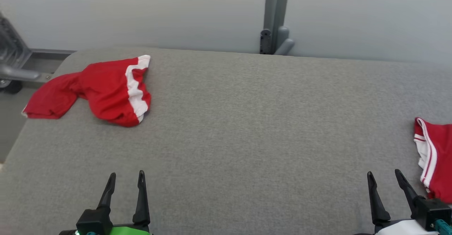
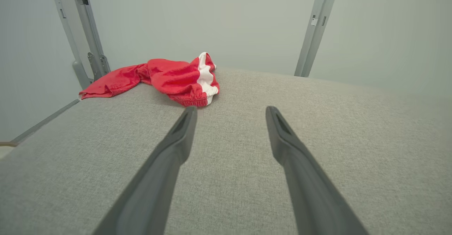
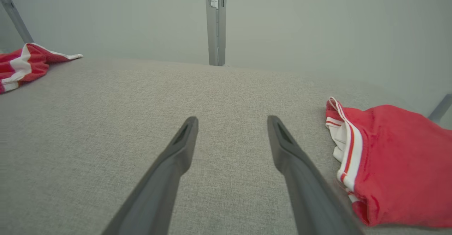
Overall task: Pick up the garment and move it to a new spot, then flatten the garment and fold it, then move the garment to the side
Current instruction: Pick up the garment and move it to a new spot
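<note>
Left gripper (image 1: 127, 173), at 7 o'clock in the head view: fingers spread wide, nothing between them. Right gripper (image 1: 384, 172), at 5 o'clock: also wide and empty. Both are over the grey padded table (image 1: 247, 129), and neither touches cloth.

Crumpled red garment (image 1: 106, 90), with a white band, lies at 10 o'clock on the far left of the table. One end reaches the left edge. It is well apart from the left gripper, roughly at that gripper's 11 o'clock in the left wrist view.

Second red garment (image 1: 436, 157), white-striped, lies at 3 o'clock by the right edge. It is just beside the right gripper's outer finger, at that gripper's 2 o'clock.

Grey post (image 1: 276, 16) stands at 12 o'clock, behind the table.
</note>
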You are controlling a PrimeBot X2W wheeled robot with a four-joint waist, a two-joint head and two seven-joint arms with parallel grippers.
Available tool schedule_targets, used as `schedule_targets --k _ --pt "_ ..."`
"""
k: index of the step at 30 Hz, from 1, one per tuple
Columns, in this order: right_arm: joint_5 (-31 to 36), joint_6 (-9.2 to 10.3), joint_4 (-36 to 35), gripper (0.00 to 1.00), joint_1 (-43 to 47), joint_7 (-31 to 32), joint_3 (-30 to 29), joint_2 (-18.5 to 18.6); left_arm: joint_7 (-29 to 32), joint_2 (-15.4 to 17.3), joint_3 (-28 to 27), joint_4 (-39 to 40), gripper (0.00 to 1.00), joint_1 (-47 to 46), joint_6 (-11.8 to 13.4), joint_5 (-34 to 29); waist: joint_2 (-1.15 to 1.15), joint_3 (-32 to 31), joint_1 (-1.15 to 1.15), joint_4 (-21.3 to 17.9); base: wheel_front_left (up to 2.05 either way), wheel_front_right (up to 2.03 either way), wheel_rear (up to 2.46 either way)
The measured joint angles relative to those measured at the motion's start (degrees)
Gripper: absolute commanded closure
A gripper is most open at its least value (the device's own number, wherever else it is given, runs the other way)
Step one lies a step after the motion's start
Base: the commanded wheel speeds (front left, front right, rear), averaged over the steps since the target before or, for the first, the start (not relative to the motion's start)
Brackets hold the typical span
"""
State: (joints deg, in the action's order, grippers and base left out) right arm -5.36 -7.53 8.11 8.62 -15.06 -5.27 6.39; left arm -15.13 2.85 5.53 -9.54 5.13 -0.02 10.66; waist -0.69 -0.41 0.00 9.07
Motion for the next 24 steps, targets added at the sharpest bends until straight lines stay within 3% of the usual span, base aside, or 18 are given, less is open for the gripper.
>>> schedule_targets --k 6,12,21,24 --pt "0.0 0.0 -0.22 0.0 -0.98 0.0 1.56 0.54 0.0 0.02 -1.43 -0.3 0.0 0.34 0.62 1.43 0.0 -0.03 0.0 6.83 0.0 0.0 0.0" --pt "-0.04 0.0 -1.86 0.0 -5.11 0.0 4.0 2.44 -0.01 0.03 -0.03 -1.41 0.0 -4.39 -0.62 4.32 0.0 1.26 0.0 12.47 0.0 0.0 0.0" --pt "-0.82 0.0 -7.46 0.0 -14.72 0.0 7.81 13.17 0.7 0.05 5.25 -19.13 0.0 -35.57 -3.1 15.85 0.0 9.97 0.0 16.4 0.0 0.0 0.0" --pt "-1.09 0.0 -9.8 0.0 -18.86 0.0 8.72 16.84 0.91 0.23 4.35 -26.81 0.0 -46.91 -4.0 15.7 0.0 14.09 0.0 17.14 0.0 0.0 0.0"
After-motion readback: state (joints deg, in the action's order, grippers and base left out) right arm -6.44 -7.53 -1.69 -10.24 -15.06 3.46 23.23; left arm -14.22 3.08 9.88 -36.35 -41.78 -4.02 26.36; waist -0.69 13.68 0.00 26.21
